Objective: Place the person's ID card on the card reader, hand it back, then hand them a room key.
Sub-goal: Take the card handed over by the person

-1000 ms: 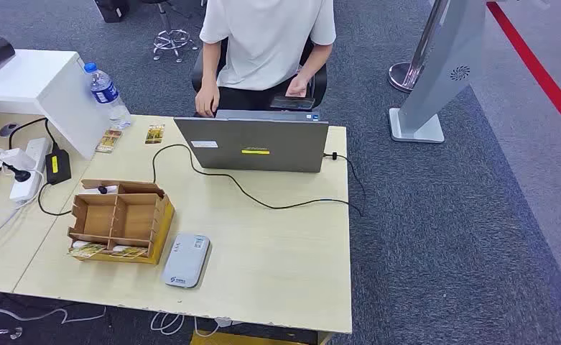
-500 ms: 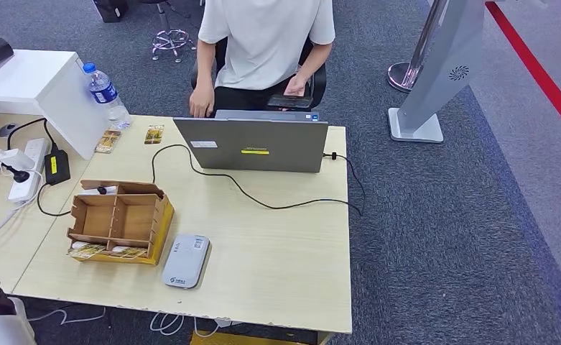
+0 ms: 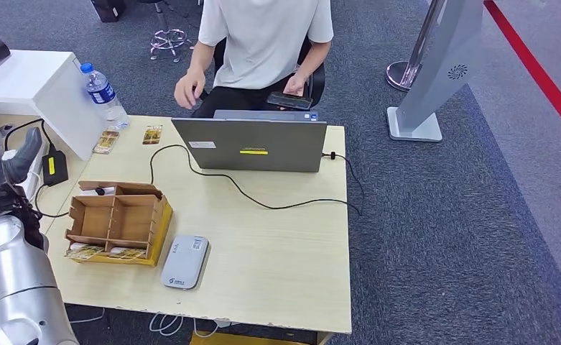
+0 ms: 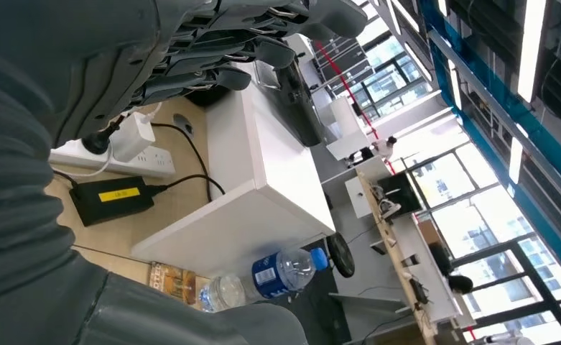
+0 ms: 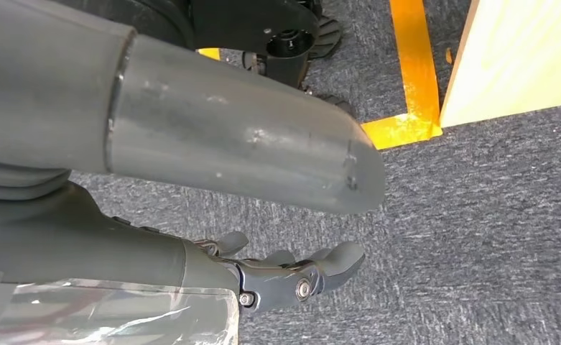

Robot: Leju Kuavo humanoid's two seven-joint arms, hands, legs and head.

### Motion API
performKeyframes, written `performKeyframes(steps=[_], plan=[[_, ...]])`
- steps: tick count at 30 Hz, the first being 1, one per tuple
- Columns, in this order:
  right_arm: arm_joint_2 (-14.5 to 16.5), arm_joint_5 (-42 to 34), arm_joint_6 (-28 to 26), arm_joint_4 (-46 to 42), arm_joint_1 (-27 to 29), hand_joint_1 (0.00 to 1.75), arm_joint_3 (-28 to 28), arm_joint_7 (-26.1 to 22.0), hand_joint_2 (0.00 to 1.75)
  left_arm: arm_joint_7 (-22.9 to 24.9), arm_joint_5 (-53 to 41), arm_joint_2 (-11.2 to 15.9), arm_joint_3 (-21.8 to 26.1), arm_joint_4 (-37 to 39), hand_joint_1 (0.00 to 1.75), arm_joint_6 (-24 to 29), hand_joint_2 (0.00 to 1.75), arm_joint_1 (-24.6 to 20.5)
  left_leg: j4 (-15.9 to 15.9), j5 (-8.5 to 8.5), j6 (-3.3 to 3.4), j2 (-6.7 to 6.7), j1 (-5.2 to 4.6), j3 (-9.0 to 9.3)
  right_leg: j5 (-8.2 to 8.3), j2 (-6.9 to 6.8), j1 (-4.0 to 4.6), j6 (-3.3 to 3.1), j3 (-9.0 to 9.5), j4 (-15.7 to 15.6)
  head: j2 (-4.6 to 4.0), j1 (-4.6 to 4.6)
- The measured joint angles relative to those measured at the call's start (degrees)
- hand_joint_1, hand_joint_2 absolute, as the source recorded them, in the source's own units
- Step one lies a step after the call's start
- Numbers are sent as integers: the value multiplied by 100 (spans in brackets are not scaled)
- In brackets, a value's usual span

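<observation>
The grey-white card reader lies near the table's front edge. Beside it stands a brown compartment box with cards lying along its front row. Two small patterned cards lie near the far left of the table. A person in a white shirt sits behind the laptop with one hand raised in the air and a dark phone in the other. My left hand is raised over the table's left side, fingers spread and holding nothing. My right hand hangs over the carpet, holding nothing.
A grey laptop with a black cable stands at the table's far edge. A water bottle, white cabinet, power strip and black adapter crowd the left side. A grey floor stand is at the right.
My left arm has risen into the head view at the left. The person's hand has lifted from the table's far edge into the air.
</observation>
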Motion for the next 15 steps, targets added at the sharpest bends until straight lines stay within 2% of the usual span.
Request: performKeyframes(steps=[15], plan=[[3, 325, 14, 20, -35, 0, 15, 183, 0, 862, -1995, 393, -1899, 1201, 0, 178, 175, -1575, 5, 1, -1, 1, 0, -5, 8, 2, 0, 1, -1, 2, 0, 4]])
